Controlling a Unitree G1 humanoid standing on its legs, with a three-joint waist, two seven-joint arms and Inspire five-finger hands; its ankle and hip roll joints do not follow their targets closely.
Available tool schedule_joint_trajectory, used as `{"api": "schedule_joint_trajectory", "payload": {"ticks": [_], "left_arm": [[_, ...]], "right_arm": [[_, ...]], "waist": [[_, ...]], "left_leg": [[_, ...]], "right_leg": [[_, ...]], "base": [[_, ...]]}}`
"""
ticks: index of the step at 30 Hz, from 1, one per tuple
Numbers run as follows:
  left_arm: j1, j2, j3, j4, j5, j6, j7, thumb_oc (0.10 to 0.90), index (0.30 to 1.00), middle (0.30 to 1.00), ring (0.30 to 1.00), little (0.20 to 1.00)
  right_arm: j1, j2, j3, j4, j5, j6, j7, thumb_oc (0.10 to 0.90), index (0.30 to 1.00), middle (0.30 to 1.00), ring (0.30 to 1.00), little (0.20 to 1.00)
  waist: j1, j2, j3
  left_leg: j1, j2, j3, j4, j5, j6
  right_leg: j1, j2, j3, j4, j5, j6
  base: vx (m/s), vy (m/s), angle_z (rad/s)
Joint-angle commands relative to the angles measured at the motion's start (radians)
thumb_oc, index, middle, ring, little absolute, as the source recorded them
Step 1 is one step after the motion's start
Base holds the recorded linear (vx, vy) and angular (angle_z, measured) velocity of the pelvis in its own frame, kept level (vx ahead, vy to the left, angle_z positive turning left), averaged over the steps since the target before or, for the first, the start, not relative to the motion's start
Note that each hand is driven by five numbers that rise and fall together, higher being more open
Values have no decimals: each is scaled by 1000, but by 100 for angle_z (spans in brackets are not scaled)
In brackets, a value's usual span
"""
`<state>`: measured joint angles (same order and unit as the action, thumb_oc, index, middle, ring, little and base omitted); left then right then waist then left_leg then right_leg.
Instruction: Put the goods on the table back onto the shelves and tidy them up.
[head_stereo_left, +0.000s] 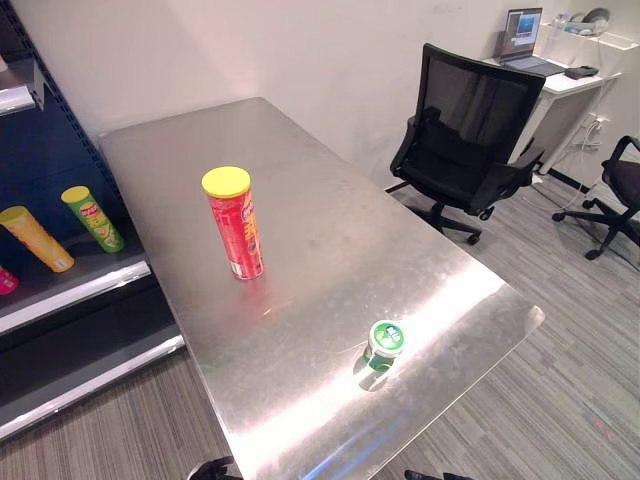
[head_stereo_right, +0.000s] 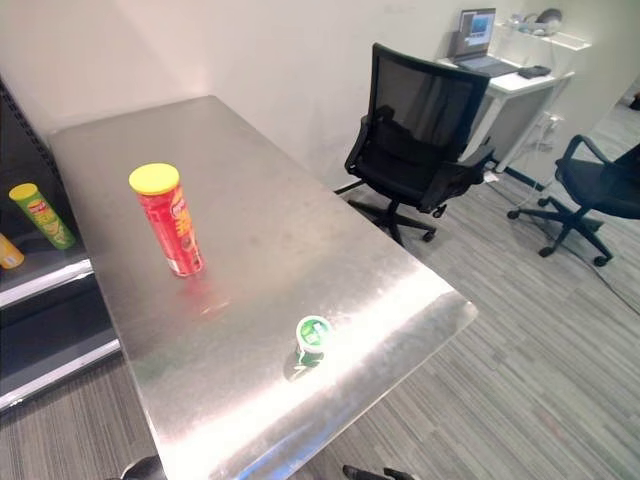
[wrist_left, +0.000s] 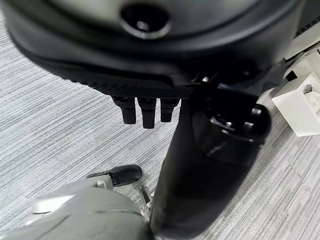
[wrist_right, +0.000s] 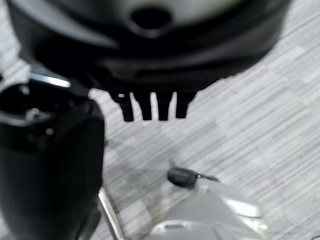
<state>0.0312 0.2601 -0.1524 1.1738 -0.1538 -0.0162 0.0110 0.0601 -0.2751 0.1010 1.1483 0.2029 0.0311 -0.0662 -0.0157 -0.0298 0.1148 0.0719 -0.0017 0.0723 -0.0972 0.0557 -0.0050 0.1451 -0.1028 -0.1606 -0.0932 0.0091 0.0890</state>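
From my left eye, the red can (head_stereo_left: 234, 222) stands upright near the middle of the table (head_stereo_left: 330, 250), yellow lid up, with bare steel all round it. The green tub (head_stereo_left: 384, 345) sits well apart from it, closer to me and near the table's right front corner. That tub is my first worry: a clumsy sideways brush could roll it off that edge onto the carpet. The can is tall and narrow, so I judge a push high on its body would tip it before I close on it. The shelves (head_stereo_left: 70, 285) lie just beside the table's left edge, already holding a green can (head_stereo_left: 94, 218) and an orange can (head_stereo_left: 36, 238), both upright; setting the red can in carelessly could knock them.

From my right eye, the open room is plain: the table's far half is free, and I can reach the can from the near side without crossing the tub. An office chair (head_stereo_right: 420, 150) stands off the table's right side, near but not touching, and it narrows that side if I swing wide.

In my left wrist view, my left hand (wrist_left: 145, 107) hangs over the carpet with fingers straight and relaxed, holding nothing.

In my right wrist view, my right hand (wrist_right: 150, 107) hangs likewise, fingers straight, nothing in it. Both goods are on the table, neither yet touched.
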Motion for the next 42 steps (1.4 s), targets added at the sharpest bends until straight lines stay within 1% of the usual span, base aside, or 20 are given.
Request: {"api": "schedule_joint_trajectory", "payload": {"ticks": [1, 3, 5, 9, 10, 11, 14, 17, 21, 23, 24, 26, 27, 28, 29, 32, 34, 37, 42], "left_arm": [[-44, 16, -4, 9, 20, -20, 11, 800, 900, 900, 900, 900], [-31, 26, 17, -12, 29, -22, 7, 800, 900, 900, 900, 900], [-18, 22, 25, -30, 39, -23, 6, 800, 900, 900, 900, 900], [0, 12, 46, -44, 50, -26, 1, 800, 900, 900, 900, 900], [9, 7, 51, -53, 50, -28, -6, 800, 900, 900, 900, 900], [8, 6, 49, -53, 50, -28, -6, 800, 900, 900, 900, 900], [20, 10, 47, -73, 53, -31, -20, 800, 900, 900, 900, 900], [24, 15, 44, -93, 54, -37, -38, 800, 900, 900, 900, 900], [28, 16, 36, -100, 54, -42, -59, 800, 900, 900, 900, 900], [34, 19, 36, -109, 57, -44, -69, 800, 900, 900, 900, 900], [43, 25, 39, -108, 67, -48, -83, 800, 900, 900, 900, 900], [47, 29, 40, -115, 71, -51, -91, 800, 900, 900, 900, 900], [47, 37, 35, -119, 88, -60, -103, 800, 900, 900, 900, 900], [50, 38, 35, -119, 91, -64, -111, 800, 900, 900, 900, 900], [47, 38, 34, -118, 91, -66, -113, 800, 900, 900, 900, 900], [39, 43, 28, -124, 112, -79, -126, 800, 900, 900, 900, 900], [37, 44, 22, -128, 118, -84, -132, 800, 900, 900, 900, 900], [29, 44, 15, -130, 128, -88, -135, 800, 900, 900, 900, 900], [30, 41, 15, -127, 133, -94, -135, 800, 900, 900, 900, 900]], "right_arm": [[-23, -137, -63, -60, 18, -43, -64, 800, 900, 900, 900, 900], [8, -222, -161, -159, 4, -52, -95, 800, 900, 900, 900, 900], [46, -285, -245, -266, -20, -60, -127, 800, 900, 900, 900, 900], [110, -428, -411, -528, -105, -75, -169, 800, 900, 900, 900, 900], [113, -476, -471, -684, -126, -99, -167, 800, 900, 900, 900, 900], [118, -475, -476, -690, -127, -95, -166, 800, 900, 900, 900, 900], [97, -544, -519, -891, -117, -144, -119, 800, 900, 900, 900, 900], [83, -579, -512, -1049, -57, -184, -28, 800, 900, 900, 900, 900], [81, -600, -487, -1151, 41, -196, 73, 800, 900, 900, 900, 900], [99, -609, -492, -1190, 93, -194, 124, 800, 900, 900, 900, 900], [122, -640, -490, -1236, 148, -183, 199, 800, 900, 900, 900, 900], [132, -658, -495, -1270, 192, -182, 240, 800, 900, 900, 900, 900], [135, -678, -475, -1326, 265, -176, 318, 800, 900, 900, 900, 900], [139, -685, -467, -1370, 283, -173, 349, 800, 900, 900, 900, 900], [137, -689, -460, -1392, 294, -172, 365, 800, 900, 900, 900, 900], [107, -724, -392, -1472, 299, -159, 437, 800, 900, 900, 900, 900], [98, -737, -363, -1500, 304, -158, 464, 800, 900, 900, 900, 900], [66, -763, -297, -1513, 272, -162, 480, 800, 900, 900, 900, 900], [67, -775, -261, -1524, 238, -169, 491, 800, 900, 900, 900, 900]], "waist": [[12, 0, 12], [0, 1, 10], [-8, 6, 8], [-27, 8, 6], [-34, 8, 8], [-32, 9, 7], [-32, 9, 4], [-29, 6, 1], [-26, 3, -4], [-26, 1, -5], [-27, 0, -7], [-28, 1, -9], [-29, 2, -12], [-31, 4, -14], [-31, 6, -14], [-30, 15, -15], [-29, 21, -14], [-26, 27, -13], [-23, 30, -9]], "left_leg": [[17, 64, 52, 10, -47, -62], [20, 65, 54, 10, -51, -63], [24, 65, 58, 10, -54, -64], [27, 68, 63, 10, -59, -65], [33, 69, 66, 10, -65, -64], [29, 69, 65, 10, -61, -64], [26, 72, 70, 10, -61, -64], [21, 76, 76, 10, -58, -68], [16, 81, 79, 10, -53, -72], [14, 83, 79, 10, -51, -75], [13, 88, 86, 10, -49, -79], [11, 91, 89, 10, -47, -82], [12, 95, 92, 10, -45, -86], [14, 99, 95, 10, -43, -88], [14, 102, 97, 10, -41, -90], [16, 115, 106, 10, -32, -98], [18, 122, 105, 10, -25, -102], [16, 130, 107, 10, -15, -107], [14, 140, 107, 10, -6, -111]], "right_leg": [[17, -25, -10, 6, -12, 63], [17, -25, -9, 6, -13, 66], [19, -26, -9, 6, -15, 68], [17, -27, -10, 6, -13, 70], [19, -26, -7, 6, -16, 70], [16, -26, -7, 6, -13, 70], [7, -23, -2, 6, -11, 69], [3, -21, -1, 6, -12, 68], [-1, -19, -3, 6, -10, 67], [-3, -18, -4, 6, -9, 67], [-6, -17, -5, 6, -8, 67], [-9, -16, -4, 6, -8, 67], [-10, -13, -2, 6, -8, 66], [-10, -12, -3, 6, -9, 65], [-10, -10, -2, 6, -9, 65], [-12, 0, 4, 6, -14, 61], [-9, 6, 1, 6, -18, 58], [-10, 14, 2, 6, -20, 54], [-8, 25, -2, 6, -24, 49]], "base": [[0, 0, 0], [0, 0, 0], [0, 0, 0], [7, 1, -3], [6, 1, -10], [-3, 0, -10], [-14, -10, -15], [-5, -8, -5], [-3, -7, 1], [-15, -48, 10], [-21, -71, 8], [-23, -72, -5], [-29, -89, -9], [-36, -100, -5], [-44, -88, -5], [-54, -90, -8], [-49, -74, -2], [-55, -66, 0], [-39, -42, -1]]}}
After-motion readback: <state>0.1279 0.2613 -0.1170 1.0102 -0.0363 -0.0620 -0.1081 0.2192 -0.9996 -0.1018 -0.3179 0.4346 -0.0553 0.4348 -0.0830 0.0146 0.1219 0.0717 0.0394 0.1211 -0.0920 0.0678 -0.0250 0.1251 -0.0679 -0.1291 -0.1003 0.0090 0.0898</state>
